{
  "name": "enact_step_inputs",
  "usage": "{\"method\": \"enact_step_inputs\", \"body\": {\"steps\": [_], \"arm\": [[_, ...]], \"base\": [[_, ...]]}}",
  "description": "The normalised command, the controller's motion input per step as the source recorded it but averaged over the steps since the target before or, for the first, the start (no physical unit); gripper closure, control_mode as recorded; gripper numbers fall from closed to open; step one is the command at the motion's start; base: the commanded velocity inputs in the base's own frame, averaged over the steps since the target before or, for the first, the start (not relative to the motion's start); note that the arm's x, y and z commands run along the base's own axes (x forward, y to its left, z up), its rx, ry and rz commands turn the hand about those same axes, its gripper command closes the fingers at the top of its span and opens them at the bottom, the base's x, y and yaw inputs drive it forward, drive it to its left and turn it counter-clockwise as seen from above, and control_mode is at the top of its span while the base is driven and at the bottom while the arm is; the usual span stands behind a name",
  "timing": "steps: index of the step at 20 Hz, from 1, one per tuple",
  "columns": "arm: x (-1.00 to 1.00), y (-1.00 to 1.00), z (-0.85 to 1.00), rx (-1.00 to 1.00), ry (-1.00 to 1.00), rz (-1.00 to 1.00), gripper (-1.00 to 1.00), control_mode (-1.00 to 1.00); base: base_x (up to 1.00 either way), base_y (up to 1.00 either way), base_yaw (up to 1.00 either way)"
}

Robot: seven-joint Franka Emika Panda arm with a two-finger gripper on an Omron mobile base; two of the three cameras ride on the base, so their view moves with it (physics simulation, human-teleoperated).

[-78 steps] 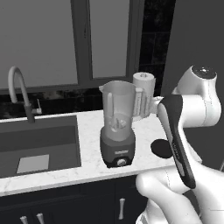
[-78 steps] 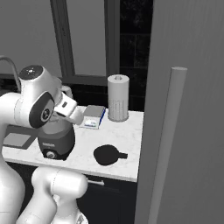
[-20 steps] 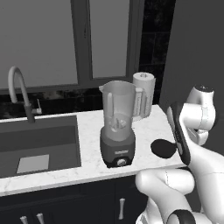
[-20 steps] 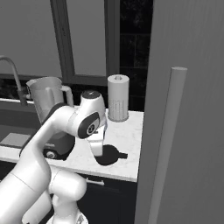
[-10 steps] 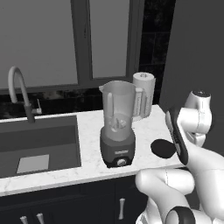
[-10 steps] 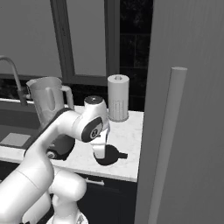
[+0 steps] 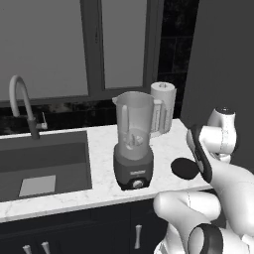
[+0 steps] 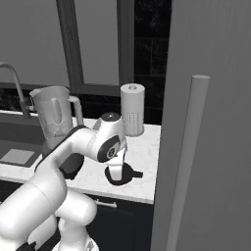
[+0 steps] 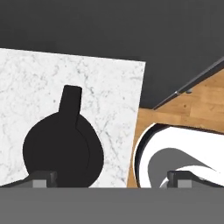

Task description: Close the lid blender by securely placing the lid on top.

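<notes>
The lid (image 9: 61, 148) lay flat on the marble counter (image 7: 101, 151), near the front right corner, well apart from the blender (image 7: 133, 144), which stood to its left beside the sink (image 7: 44, 158). The gripper (image 9: 111, 178) hung just above the lid, jaws spread wide and holding nothing. Its left fingertip (image 9: 41, 178) sat over the disc's near edge while the right one (image 9: 181, 177) was out past the counter edge, over the wood floor.

Risks, as I judged them:
- Off-centre approach. With one finger beyond the counter, a closing pinch could catch only the rim, or nothing.
- The lid was thin and flush with the stone (little for a finger to get under), so a squeeze might skate it sideways, and the drop to the floor was close.
- The tab (image 9: 71, 98) pointed away from the fingers, so the easiest hold was not lined up.
- On transfer, the jar stood tall on a narrow base; a knock at the rim could tip it.

Materials: lid matte black, round, with a short stubby tab. Jar clear plastic, tapered, with handle and spout, mouth open. Base dark grey with a round front knob. Counter white, grey-veined, looked smooth. A white paper towel roll (image 8: 132, 110) stood upright behind.
</notes>
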Motion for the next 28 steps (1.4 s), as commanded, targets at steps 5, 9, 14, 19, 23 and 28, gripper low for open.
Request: {"method": "enact_step_inputs", "body": {"steps": [5,9,14,19,23,28], "arm": [[0.19,-0.03,-0.25,0.00,0.03,0.00,-1.00,-1.00],[0.19,-0.10,-0.23,0.00,0.02,0.00,-1.00,-1.00],[0.13,-0.20,-0.23,0.00,0.02,0.00,-1.00,-1.00],[0.17,-0.09,-0.19,0.00,0.02,0.00,-1.00,-1.00],[0.18,-0.02,-0.17,0.00,0.01,0.00,-1.00,-1.00],[0.18,-0.04,-0.15,0.00,0.00,0.00,-1.00,-1.00]], "base": [[0.00,0.00,0.00],[0.00,0.00,0.00],[0.00,0.00,0.00],[0.00,0.00,0.00],[0.00,0.00,0.00],[0.00,0.00,0.00]]}}
